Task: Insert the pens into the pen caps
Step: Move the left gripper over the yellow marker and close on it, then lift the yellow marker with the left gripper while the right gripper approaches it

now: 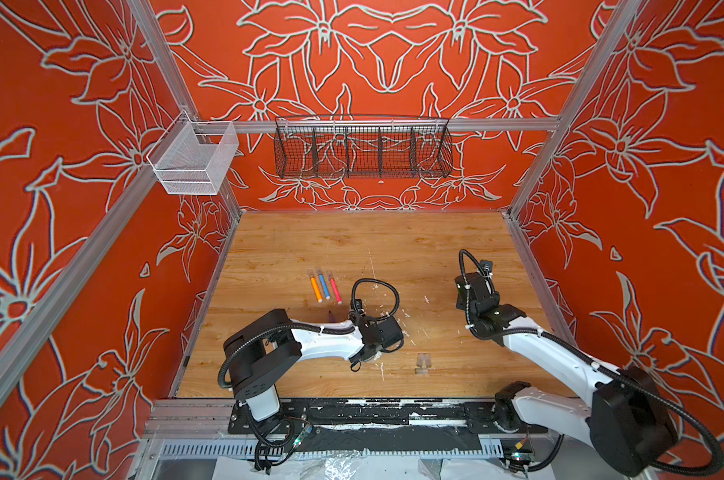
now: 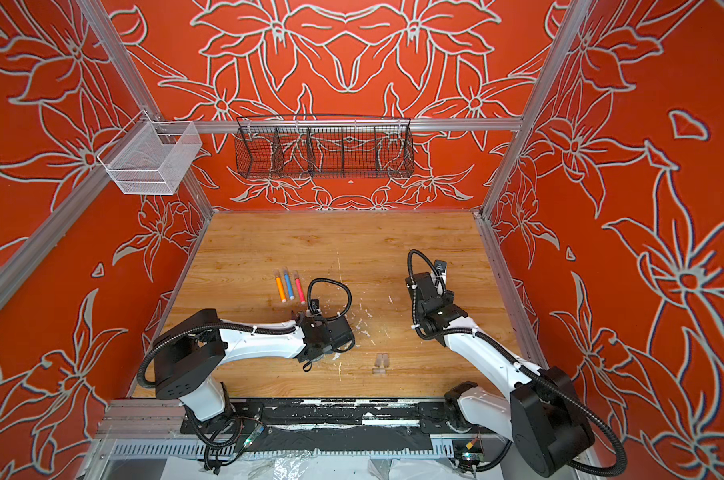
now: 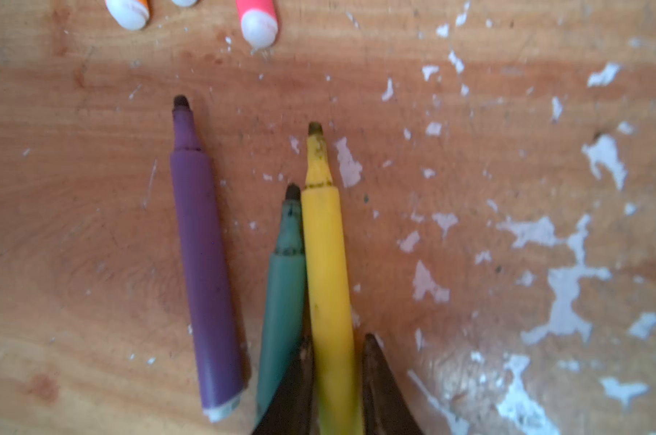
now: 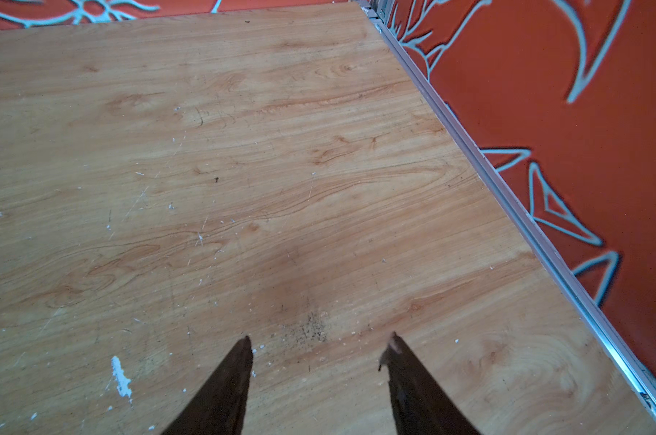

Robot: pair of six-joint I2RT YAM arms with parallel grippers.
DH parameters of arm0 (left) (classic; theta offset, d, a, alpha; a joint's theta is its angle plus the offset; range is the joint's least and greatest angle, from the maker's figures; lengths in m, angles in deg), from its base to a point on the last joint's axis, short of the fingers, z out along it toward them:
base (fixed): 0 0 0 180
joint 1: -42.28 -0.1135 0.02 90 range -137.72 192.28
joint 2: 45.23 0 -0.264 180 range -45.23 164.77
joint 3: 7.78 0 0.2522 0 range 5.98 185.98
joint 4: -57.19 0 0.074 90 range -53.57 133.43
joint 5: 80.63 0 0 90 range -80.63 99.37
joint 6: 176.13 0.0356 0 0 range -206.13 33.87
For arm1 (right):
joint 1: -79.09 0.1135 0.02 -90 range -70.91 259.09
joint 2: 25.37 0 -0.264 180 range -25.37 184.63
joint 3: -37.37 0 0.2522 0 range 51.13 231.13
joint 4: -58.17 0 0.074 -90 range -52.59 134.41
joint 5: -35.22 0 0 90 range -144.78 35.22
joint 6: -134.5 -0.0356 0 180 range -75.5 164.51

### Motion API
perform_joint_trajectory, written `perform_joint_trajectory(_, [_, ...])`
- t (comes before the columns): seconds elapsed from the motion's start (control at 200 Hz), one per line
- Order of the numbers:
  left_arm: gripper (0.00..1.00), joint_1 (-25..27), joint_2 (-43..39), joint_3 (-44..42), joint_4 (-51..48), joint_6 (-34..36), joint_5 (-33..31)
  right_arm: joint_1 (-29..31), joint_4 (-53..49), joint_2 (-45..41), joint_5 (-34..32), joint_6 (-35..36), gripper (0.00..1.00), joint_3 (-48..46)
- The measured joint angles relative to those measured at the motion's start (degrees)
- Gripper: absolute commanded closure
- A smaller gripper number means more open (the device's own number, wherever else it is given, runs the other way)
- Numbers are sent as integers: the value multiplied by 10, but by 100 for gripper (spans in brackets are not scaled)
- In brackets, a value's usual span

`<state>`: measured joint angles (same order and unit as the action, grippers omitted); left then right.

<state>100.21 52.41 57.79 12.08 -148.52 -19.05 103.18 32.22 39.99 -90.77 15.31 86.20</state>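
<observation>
My left gripper (image 3: 337, 339) is shut on the yellow pen (image 3: 324, 263), low over the table, its tip pointing away from the jaws. A green pen (image 3: 285, 293) lies against the yellow one, and a purple pen (image 3: 202, 263) lies beside them; all are uncapped. In both top views orange (image 1: 316, 289), blue (image 1: 323, 285) and pink-red (image 1: 335, 290) pens lie in a row, each with a clear cap on its far end. Loose clear pen caps (image 1: 423, 363) stand near the front middle. My right gripper (image 4: 321, 339) hangs open and empty over bare wood at the right.
White flecks of debris (image 3: 567, 286) litter the wooden table (image 1: 352, 241) around the left gripper. A black wire basket (image 1: 362, 147) hangs on the back rail and a white mesh basket (image 1: 194, 160) on the left side rail. An aluminium edge rail (image 4: 526, 222) runs close to the right gripper.
</observation>
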Motion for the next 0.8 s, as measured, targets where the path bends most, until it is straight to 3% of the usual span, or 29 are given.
perform_joint_trajectory(0.14, [77, -11, 0, -7, 32, 2, 0, 0, 0, 2, 0, 0, 41, 0])
perform_joint_trajectory(0.616, [91, -30, -17, -41, 132, 18, 20, 0, -1, -1, 6, 0, 42, 0])
perform_joint_trajectory(0.801, [96, -63, -26, -40, 167, 61, 90, 0, -23, -37, 41, -15, 44, 0])
